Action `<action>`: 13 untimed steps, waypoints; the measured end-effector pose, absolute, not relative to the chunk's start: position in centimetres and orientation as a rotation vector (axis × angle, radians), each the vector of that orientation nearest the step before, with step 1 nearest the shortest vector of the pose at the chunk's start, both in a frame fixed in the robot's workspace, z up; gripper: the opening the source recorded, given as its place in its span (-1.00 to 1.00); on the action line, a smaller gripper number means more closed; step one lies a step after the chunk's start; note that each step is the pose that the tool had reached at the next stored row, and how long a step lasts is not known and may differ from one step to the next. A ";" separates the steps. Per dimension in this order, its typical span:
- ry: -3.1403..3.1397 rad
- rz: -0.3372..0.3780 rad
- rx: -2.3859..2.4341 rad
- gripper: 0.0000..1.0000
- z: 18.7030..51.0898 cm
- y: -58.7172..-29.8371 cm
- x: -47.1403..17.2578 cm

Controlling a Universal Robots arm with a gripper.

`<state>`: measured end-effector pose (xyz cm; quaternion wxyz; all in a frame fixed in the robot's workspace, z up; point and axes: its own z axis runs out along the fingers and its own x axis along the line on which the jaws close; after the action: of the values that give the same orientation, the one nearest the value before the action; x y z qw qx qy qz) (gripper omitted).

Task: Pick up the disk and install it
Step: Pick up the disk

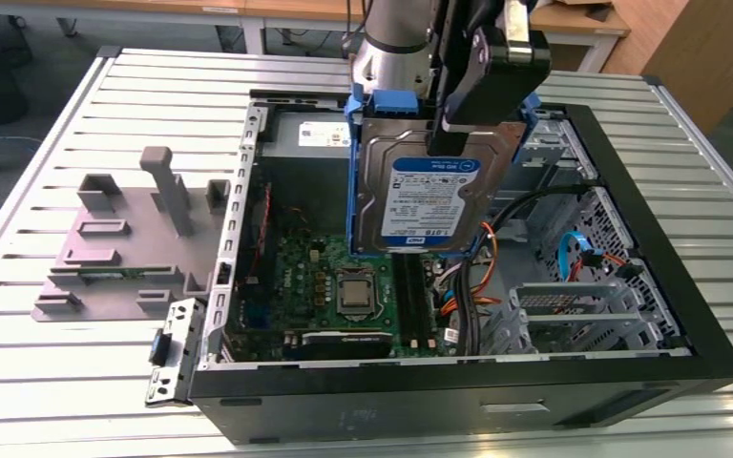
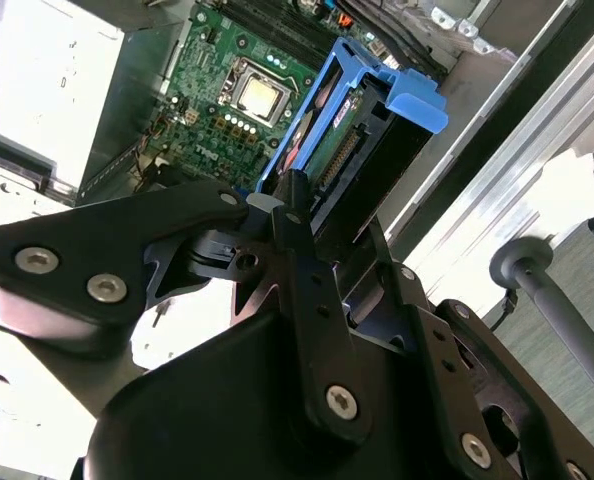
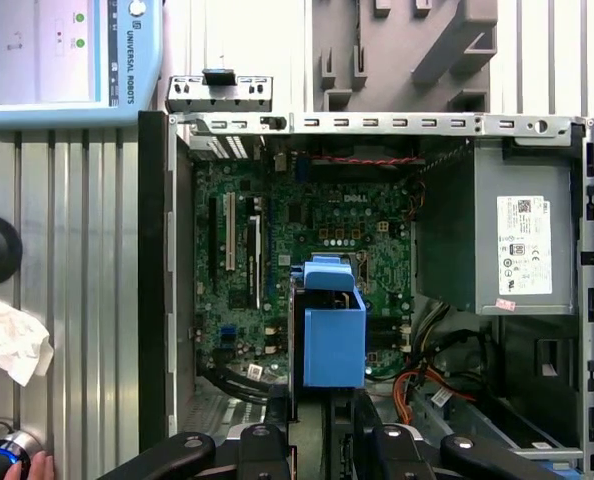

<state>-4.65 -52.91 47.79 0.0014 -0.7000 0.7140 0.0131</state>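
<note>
The disk (image 1: 420,196), a silver hard drive with a white and blue label in a blue plastic carrier, hangs upright above the open computer case (image 1: 621,363). My gripper (image 1: 462,129) is shut on its upper edge. In the exterior view the disk hovers over the green motherboard (image 1: 341,286), well above the case floor. In the first wrist view the carrier's blue end (image 3: 333,340) shows in front of the motherboard (image 3: 307,230). In the second wrist view the black fingers (image 2: 295,225) clamp the disk (image 2: 352,150) by its edge.
A grey power-supply box (image 3: 512,240) fills one end of the case. A metal drive cage (image 1: 571,310) and orange and blue cables (image 1: 571,250) sit at the exterior view's right. A grey fixture block (image 1: 131,243) stands on the slatted table (image 1: 35,382) left of the case.
</note>
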 end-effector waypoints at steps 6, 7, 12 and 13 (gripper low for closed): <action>2.241 0.042 -2.197 -0.30 47.8 -53.4 -4.0; 2.241 0.042 -2.197 -0.30 47.8 -53.7 -3.9; 2.241 0.042 -2.197 -0.30 47.7 -55.0 -3.7; 2.241 0.042 -2.197 -0.30 47.7 -55.3 -3.7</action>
<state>-3.71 -55.26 47.75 0.0013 -0.7000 0.7140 0.0133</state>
